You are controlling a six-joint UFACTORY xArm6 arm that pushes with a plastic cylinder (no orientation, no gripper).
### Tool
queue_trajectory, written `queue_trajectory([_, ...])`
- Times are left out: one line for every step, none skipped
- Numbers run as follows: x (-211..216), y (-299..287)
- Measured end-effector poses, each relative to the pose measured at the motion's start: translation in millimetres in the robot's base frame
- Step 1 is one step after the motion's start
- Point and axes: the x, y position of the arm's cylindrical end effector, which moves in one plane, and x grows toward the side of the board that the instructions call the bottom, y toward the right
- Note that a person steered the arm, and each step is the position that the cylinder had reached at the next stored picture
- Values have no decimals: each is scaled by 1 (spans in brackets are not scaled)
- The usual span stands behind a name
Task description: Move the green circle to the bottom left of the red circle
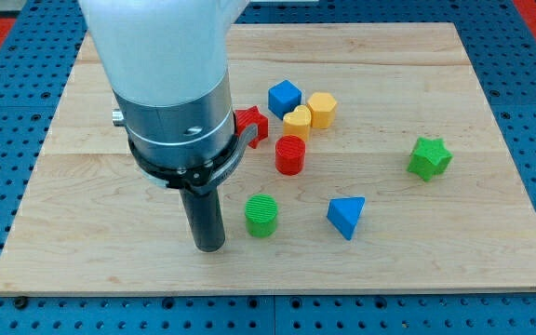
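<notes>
The green circle (pixel 261 216) stands on the wooden board below and slightly left of the red circle (pixel 289 154). My tip (pixel 209 247) rests on the board just left of the green circle, a small gap apart from it. The arm's white and grey body fills the view's upper left and hides part of a red star (pixel 252 124).
A blue cube (pixel 285 97), a yellow heart (pixel 297 121) and a yellow hexagon (pixel 322 109) cluster above the red circle. A blue triangle (pixel 346 216) lies right of the green circle. A green star (pixel 429 158) sits at the right. The board's bottom edge (pixel 277 290) is near my tip.
</notes>
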Motion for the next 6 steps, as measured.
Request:
queue_trajectory([7,21])
queue_trajectory([-10,50])
queue_trajectory([-20,50])
queue_trajectory([-19,52])
queue_trajectory([-15,53])
queue_trajectory([-24,41])
